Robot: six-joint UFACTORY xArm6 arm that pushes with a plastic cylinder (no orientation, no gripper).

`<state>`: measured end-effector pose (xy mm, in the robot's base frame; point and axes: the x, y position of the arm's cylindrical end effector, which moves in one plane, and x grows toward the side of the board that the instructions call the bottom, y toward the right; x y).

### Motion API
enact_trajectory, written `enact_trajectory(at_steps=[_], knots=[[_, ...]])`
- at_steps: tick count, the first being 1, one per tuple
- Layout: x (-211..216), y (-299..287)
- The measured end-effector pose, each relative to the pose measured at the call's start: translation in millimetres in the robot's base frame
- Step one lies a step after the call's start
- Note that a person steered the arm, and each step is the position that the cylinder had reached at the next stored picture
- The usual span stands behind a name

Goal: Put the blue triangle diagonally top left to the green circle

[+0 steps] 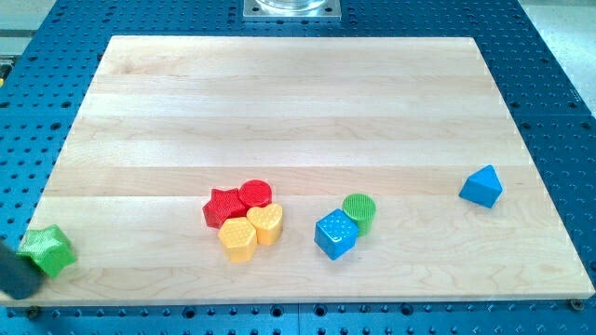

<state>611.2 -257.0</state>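
The blue triangle (480,186) lies near the board's right edge. The green circle (358,210) stands at the lower middle, well to the triangle's left and slightly lower. It touches a blue cube (335,234) on its lower left. My tip (28,275) shows as a dark blurred rod end at the view's bottom left corner. It is right beside a green star (47,250) and far from the triangle and the circle.
A tight cluster sits left of the blue cube: a red star (222,207), a red circle (255,194), a yellow heart (267,223) and another yellow block (237,239). The wooden board (279,102) rests on a blue perforated table.
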Motion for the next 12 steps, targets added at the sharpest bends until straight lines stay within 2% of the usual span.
enact_trajectory(at_steps=[1,3,4,5,6,7,8,9,10,11,12], knots=[[-34.5,12.0],[-126.5,-0.6],[-134.6,26.4],[-145.2,125.9],[-203.7,239.9],[-223.4,382.5],[-202.1,533.3],[-137.6,571.9],[-101.4,480.3],[-102.6,335.0],[-101.0,366.2]])
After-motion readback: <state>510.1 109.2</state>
